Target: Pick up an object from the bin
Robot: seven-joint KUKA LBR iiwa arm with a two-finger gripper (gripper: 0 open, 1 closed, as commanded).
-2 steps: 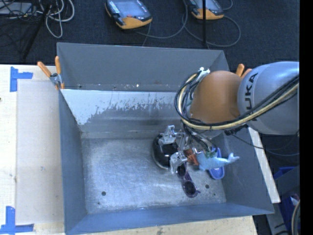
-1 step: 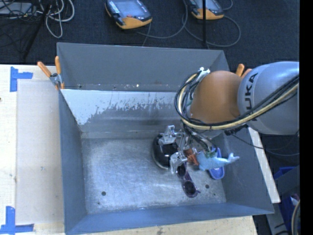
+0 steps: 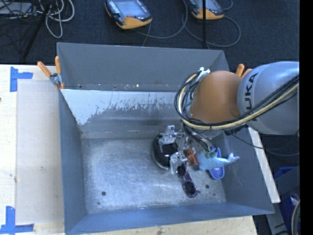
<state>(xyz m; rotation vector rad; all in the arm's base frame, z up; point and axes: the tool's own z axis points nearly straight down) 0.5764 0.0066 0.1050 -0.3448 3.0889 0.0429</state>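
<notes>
Gripper (image 3: 175,150) low in the grey bin (image 3: 117,173), touching a black rounded object (image 3: 160,153) on its left; clenched or released, cannot tell. Dark sunglasses (image 3: 189,185) just below, lying lengthwise toward the near wall.

Orange-grey pendant (image 3: 128,12), second pendant (image 3: 208,8), cables (image 3: 61,6)

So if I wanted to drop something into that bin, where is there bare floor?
The bin floor is bare on its left half, from the left wall to the black round thing. The right is crowded: the gripper sits among that, a blue thing and a dark purple thing.
</notes>
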